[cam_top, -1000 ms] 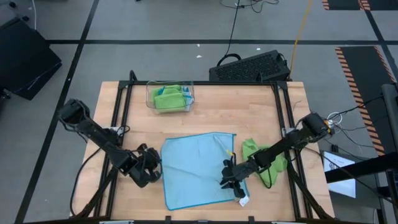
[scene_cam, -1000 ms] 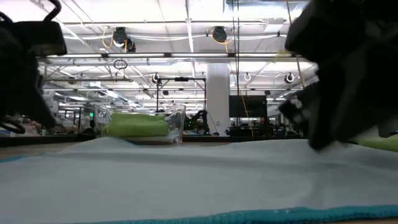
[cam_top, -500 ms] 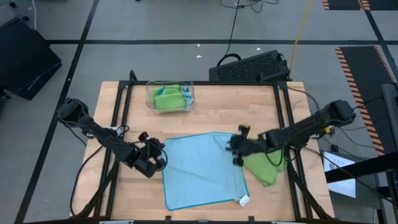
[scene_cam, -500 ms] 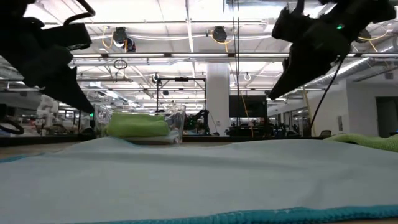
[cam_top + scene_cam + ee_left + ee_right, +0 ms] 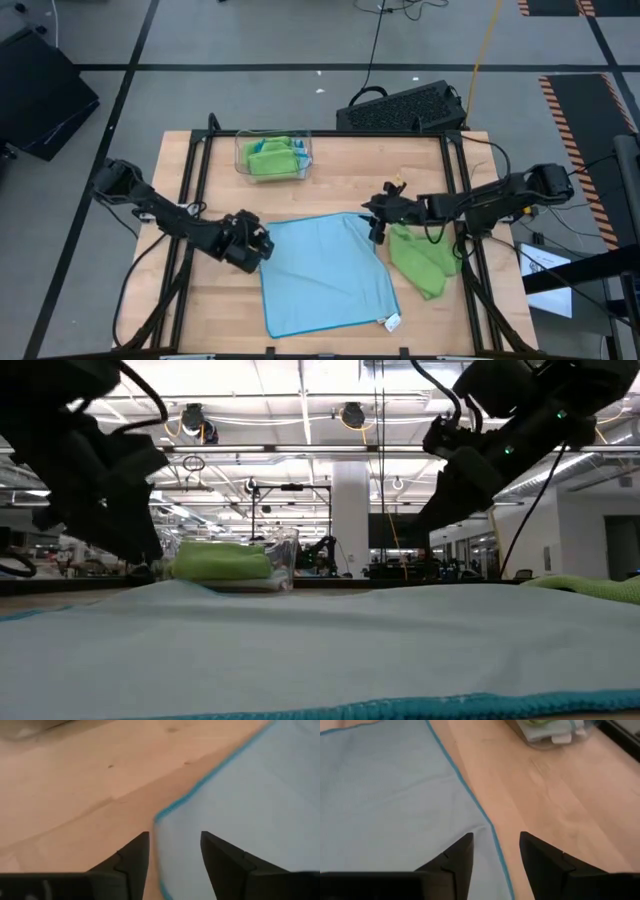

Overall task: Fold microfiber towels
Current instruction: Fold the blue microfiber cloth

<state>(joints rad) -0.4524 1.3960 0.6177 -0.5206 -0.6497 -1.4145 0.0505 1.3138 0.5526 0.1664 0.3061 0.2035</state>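
Note:
A light blue microfiber towel (image 5: pixel 325 275) lies spread flat on the middle of the table, a small white tag (image 5: pixel 393 322) at its near right corner. My left gripper (image 5: pixel 262 243) hovers open over the towel's far left corner (image 5: pixel 165 815). My right gripper (image 5: pixel 375 222) hovers open over the towel's right edge (image 5: pixel 470 795), close to the far right corner. A lime green towel (image 5: pixel 425 262) lies crumpled on the table to the right of the blue one. In the low view both grippers stand above the cloth (image 5: pixel 320 640).
A clear plastic tray (image 5: pixel 273 157) holding folded green towels stands at the far left of the table. A large black case-like object lies beyond the far edge. Dark frame rails (image 5: pixel 190 190) run along the table's left and right sides. Bare wood shows between tray and towel.
My right gripper has risen from the blue towel's near right part and swung toward the far edge, stopping over the far right corner. My left gripper has moved toward the far edge and slightly right, to the far left corner. The towel has stayed flat.

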